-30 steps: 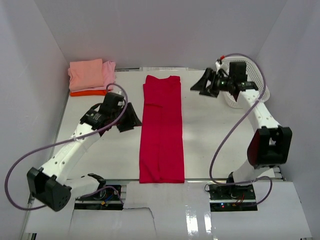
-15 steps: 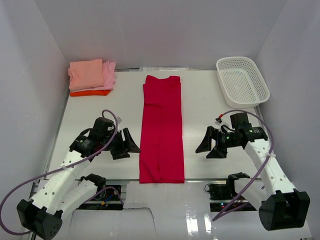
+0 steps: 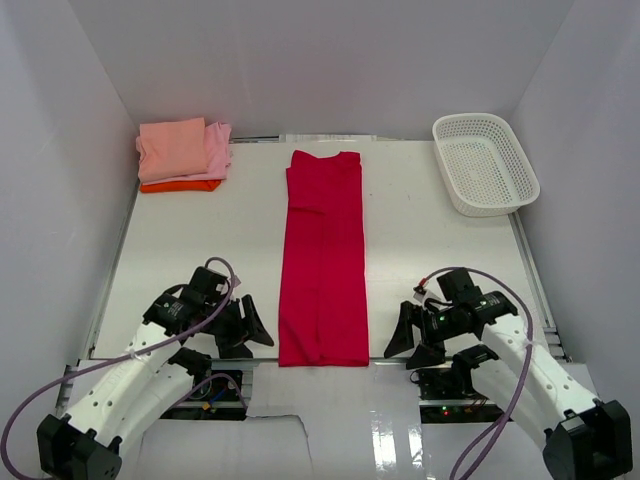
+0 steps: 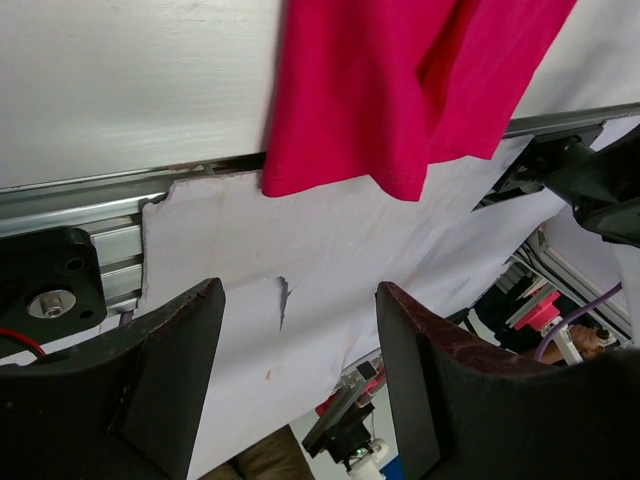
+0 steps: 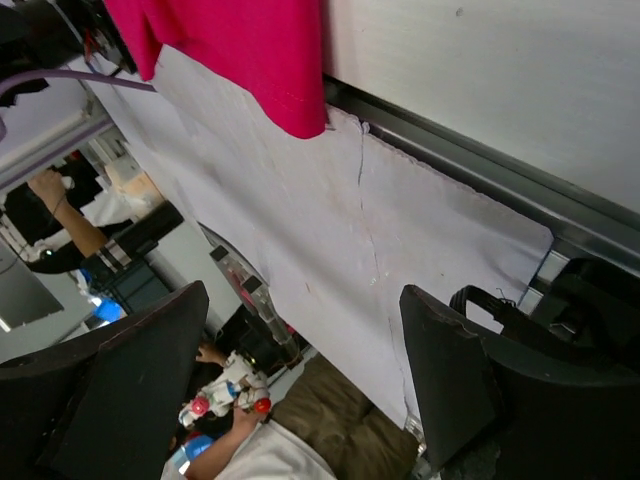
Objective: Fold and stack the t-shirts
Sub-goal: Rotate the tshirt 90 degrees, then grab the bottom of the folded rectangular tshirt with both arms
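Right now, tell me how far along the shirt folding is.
Done: three folded shirts sit stacked in the far left corner, and the red shirt lies folded lengthwise into a narrow strip. In hand: the left gripper and right gripper flank its near hem, both open, holding nothing. Left: probably fold the strip crosswise and add it to the stack.

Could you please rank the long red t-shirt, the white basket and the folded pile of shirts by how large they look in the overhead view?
1. Red t-shirt, clearly the largest.
2. White basket.
3. Folded pile of shirts, only slightly smaller than the basket; both lie at the far end, so nearness hardly skews it.
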Robot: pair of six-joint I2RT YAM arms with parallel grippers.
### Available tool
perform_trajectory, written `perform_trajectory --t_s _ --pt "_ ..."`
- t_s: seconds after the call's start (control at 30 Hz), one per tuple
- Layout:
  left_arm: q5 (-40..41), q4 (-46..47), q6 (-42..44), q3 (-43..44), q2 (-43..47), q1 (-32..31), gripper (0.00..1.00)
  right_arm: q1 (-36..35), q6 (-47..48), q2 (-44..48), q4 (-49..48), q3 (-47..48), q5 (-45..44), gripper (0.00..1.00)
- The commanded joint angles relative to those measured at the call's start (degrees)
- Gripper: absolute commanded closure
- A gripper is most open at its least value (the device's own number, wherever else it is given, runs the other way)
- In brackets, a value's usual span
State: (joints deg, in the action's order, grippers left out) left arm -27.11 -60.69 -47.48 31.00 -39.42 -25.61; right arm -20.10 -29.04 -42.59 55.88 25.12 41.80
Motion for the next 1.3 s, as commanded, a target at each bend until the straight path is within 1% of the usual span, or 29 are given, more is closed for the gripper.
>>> perform_trajectory --t_s 0.0,0.03,0.13,0.23,0.27,0.37,0.47,0.5,0.53,0.6,0.7,0.77,0.87,1.03,1.13,1.17,1.27 --pt "0.74 -0.4 0.1 -0.85 -1.27 0.21 0.28 -6.85 -7.95 -3.37 -13.56 -1.65 0.3 0.16" --pt "0.92 0.04 0.37 -1.21 -1.97 0.21 0.28 -8.71 -10.58 -4.51 -16.3 -2.09 -0.05 0.16" --pt "0.48 3.2 -0.33 -2.61 -3.21 0.21 0.28 -12.94 -13.85 -8.29 -24.99 -3.33 -1.63 0.16" --pt "0.13 5.83 -1.82 -3.75 -3.82 0.21 0.28 -14.09 -14.99 -11.98 -29.32 -3.94 -1.9 0.16" --pt "-0.39 8.02 -2.26 -4.63 -3.82 0.21 0.28 -14.27 -15.78 -13.04 -32.64 -4.2 -1.46 0.16" --pt "-1.1 13.64 -4.19 -6.21 -3.73 0.21 0.28 -14.27 -17.19 -14.01 -38.19 -5.7 -1.63 0.18" --pt "0.13 17.6 -4.72 -7.01 -4.35 0.21 0.29 -14.27 -18.07 -14.89 -40.84 -6.93 -2.16 0.19" --pt "0.57 18.66 -4.72 -7.44 -4.52 0.21 0.29 -14.35 -19.29 -14.81 -44.07 -7.45 -2.25 0.19" --pt "1.27 19.46 -4.72 -7.71 -4.79 0.12 0.29 -14.36 -19.65 -14.89 -45.23 -8.24 -2.51 0.19" --pt "1.8 22.09 -5.34 -9.11 -4.79 0.12 0.29 -14.79 -19.39 -15.68 -46.38 -8.42 -4.53 0.2" --pt "3.29 24.99 -7.35 -11.04 -3.3 -0.58 0.29 -16.63 -20.61 -15.42 -47.96 -9.47 -8.31 0.21" --pt "4.17 26.4 -9.28 -13.07 -0.68 -1.55 0.3 -17.95 -24.47 -14.28 -51.91 -11.84 -10.32 0.22" --pt "4.44 26.85 -11.31 -14.91 0.92 -2.78 0.3 -21.55 -27.55 -13.31 -52.1 -12.64 -13.58 0.26" --pt "5.4 25.97 -12.54 -14.48 -0.3 -6.2 0.31 -26.3 -31.95 -11.47 -52.53 -14.05 -16.4 0.3" --pt "6.46 25.97 -13.95 -14.04 -1.36 -8.22 0.31 -27.45 -34.77 -11.11 -55.17 -16.68 -16.23 0.4" --pt "6.63 25.88 -14.21 -14.3 -1.62 -8.67 0.3 -28.41 -35.29 -11.11 -56.91 -17.04 -16.66 0.46" --pt "7.25 25.88 -15.18 -14.65 -1.36 -10.16 0.3 -29.99 -37.4 -11.9 -59.12 -18.27 -17.28 0.51"
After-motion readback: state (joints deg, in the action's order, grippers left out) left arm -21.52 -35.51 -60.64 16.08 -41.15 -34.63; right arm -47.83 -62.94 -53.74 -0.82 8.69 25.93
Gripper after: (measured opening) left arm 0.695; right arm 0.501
